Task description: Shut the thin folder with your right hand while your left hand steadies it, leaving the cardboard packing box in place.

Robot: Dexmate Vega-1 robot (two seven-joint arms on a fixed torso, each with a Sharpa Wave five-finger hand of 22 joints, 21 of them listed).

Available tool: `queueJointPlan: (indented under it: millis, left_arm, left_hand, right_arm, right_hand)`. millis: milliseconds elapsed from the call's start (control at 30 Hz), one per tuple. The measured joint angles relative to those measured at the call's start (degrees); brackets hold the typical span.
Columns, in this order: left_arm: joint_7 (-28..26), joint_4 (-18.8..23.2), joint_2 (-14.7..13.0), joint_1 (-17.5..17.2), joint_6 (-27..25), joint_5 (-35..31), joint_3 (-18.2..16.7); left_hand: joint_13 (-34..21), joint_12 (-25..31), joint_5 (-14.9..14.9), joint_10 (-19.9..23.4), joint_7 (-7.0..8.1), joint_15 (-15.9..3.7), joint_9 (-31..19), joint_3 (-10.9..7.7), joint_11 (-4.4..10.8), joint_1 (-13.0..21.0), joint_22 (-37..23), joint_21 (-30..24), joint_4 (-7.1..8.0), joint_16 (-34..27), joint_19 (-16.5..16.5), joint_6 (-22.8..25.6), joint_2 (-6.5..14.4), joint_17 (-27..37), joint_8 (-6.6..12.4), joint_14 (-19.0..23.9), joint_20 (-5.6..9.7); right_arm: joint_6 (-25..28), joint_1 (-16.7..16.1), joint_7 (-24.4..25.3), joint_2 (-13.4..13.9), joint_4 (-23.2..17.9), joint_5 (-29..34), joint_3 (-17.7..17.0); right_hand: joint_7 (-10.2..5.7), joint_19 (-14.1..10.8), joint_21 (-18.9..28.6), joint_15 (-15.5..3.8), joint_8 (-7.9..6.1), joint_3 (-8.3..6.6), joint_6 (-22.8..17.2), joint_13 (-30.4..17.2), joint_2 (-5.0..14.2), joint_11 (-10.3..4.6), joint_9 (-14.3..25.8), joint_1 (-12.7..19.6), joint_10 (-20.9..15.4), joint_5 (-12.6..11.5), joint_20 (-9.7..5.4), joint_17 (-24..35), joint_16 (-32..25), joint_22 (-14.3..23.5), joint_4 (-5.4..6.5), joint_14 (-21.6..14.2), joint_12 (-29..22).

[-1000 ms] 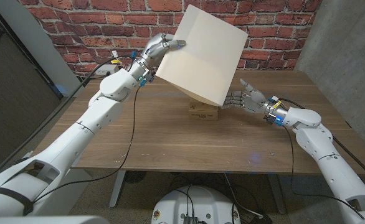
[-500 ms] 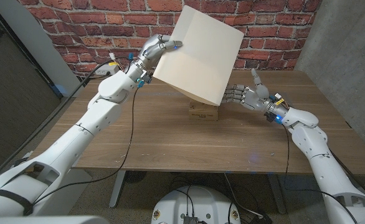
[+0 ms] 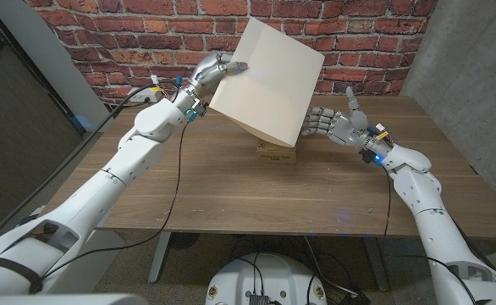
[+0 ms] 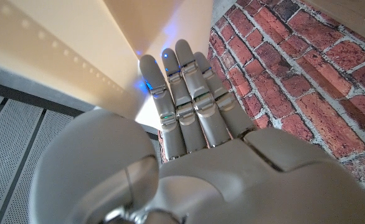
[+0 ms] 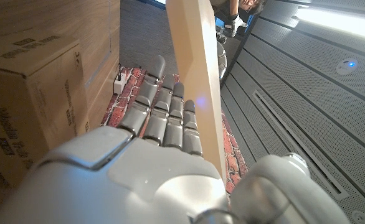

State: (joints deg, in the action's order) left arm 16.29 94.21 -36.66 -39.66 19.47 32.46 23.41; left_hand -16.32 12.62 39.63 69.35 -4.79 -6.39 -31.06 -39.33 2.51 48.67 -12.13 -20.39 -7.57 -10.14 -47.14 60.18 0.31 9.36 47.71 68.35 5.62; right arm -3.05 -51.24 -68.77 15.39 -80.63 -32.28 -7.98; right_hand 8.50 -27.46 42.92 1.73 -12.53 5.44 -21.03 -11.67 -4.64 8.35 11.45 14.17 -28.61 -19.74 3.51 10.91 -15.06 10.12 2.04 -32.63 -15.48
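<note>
1. The step in hand, as I judge it, is the closing push itself: the thin folder (image 3: 269, 80) stands tilted and raised above the cardboard packing box (image 3: 276, 154), its lower corner seemingly at the box's top, a crease running across its pale face. It sits at about 12 o'clock on the wooden table (image 3: 231, 195), in front of the brick wall (image 3: 129, 34)
2. The left hand (image 3: 212, 69) is at the folder's 9 o'clock edge, up near its upper corner. Its fingers lie extended and close together against the cover; in the left wrist view the fingertips (image 4: 170, 62) press on the pale sheet. It grips the folder to steady it, as far as I can tell
3. The right hand (image 3: 333, 125) is at the folder's 4 o'clock edge, fingers fairly straight and close together, thumb lifted away. In the right wrist view the fingers (image 5: 164, 106) reach along one side of the thin panel, with the box just beside them. It holds nothing; I cannot tell for sure whether the fingertips touch the cover or sit just short of it
4. The next move, in my judgement, calls for the right hand to press the free leaf toward the left hand's side while the left keeps its contact
5. The risk: the box lies directly beneath, so any downward shove could shift it; the push should stay sideways
</note>
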Motion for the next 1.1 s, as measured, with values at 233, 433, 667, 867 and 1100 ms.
queueJointPlan:
  millis: [233,433,667,867,1100]
  left_arm:
    - [-0.21,-0.47,0.05,0.80,-1.49,-0.82,0.82]
    - [-0.21,-0.80,0.24,1.61,-2.43,-1.39,1.52]
    - [-0.21,-0.94,0.42,2.46,-3.27,-2.44,2.40]
    - [-0.24,-0.89,0.43,3.12,-4.13,-3.50,3.10]
    - [-0.92,-0.51,0.32,3.49,-5.58,-5.07,3.54]
  left_hand:
    - [-0.07,0.00,-0.17,0.07,0.00,-0.02,0.00,-0.17,0.07,0.00,0.00,0.00,-0.17,0.00,0.54,0.00,0.00,0.00,0.01,-0.01,0.09]
    - [-0.06,0.00,-0.18,0.07,0.01,-0.09,-0.01,-0.56,0.08,-0.46,0.01,-0.44,-0.10,0.00,0.62,0.01,-0.45,0.00,0.10,-0.09,0.00]
    - [-0.06,0.00,-0.21,0.06,0.01,-0.08,-0.08,-0.87,0.10,-0.99,0.01,-0.44,0.05,0.00,0.93,0.01,-0.22,0.00,0.11,-0.11,-0.30]
    - [-0.06,0.00,-0.38,-0.01,0.01,-0.07,-0.16,-1.01,0.19,-0.99,0.01,-0.44,-0.10,0.00,1.02,0.01,-0.22,0.00,0.12,-0.12,-0.21]
    - [-0.06,0.00,-0.43,0.07,0.11,-0.07,0.02,-1.19,0.29,-0.98,0.01,-0.89,0.08,0.00,1.02,0.10,-0.22,0.00,0.20,-0.13,-0.21]
  right_arm:
    - [-0.37,-0.60,0.09,-1.13,-0.94,-0.75,-1.18]
    - [-0.49,-1.08,0.65,-1.81,-1.54,-1.35,-1.92]
    - [-0.19,-1.34,0.70,-1.93,-2.06,-1.67,-2.21]
    - [0.22,-1.37,0.30,-1.43,-2.44,-1.48,-2.04]
    - [0.34,-1.81,0.70,-0.09,-3.47,-0.55,-1.59]
  right_hand:
    - [-0.12,-5.92,0.53,-2.40,-0.46,0.32,-2.74,0.04,1.08,-0.94,0.01,1.52,-3.26,0.00,-3.28,0.01,-1.07,0.09,-0.32,-5.63,-0.85]
    - [0.00,-8.16,0.80,-3.39,-0.85,0.08,-4.27,0.25,2.10,-1.03,0.01,2.55,-4.89,0.00,-5.38,-0.27,-1.07,0.16,-0.56,-7.84,-1.07]
    - [0.33,-9.47,0.47,-2.97,-0.29,-2.14,-3.89,0.25,5.60,-0.42,-0.27,7.97,-4.25,0.90,-6.70,-0.26,-0.39,0.16,-2.77,-7.36,-0.72]
    - [0.31,-9.47,0.47,-2.86,0.26,-2.70,-3.28,0.25,5.79,0.28,-0.27,9.19,-3.80,1.33,-6.70,-0.26,-0.17,0.02,-3.33,-6.88,-0.39]
    - [0.49,-11.84,0.47,-2.65,0.25,-3.00,-3.10,0.25,6.18,0.34,-0.27,10.09,-3.74,2.22,-6.19,-0.26,0.25,0.00,-3.63,-7.09,-0.18]
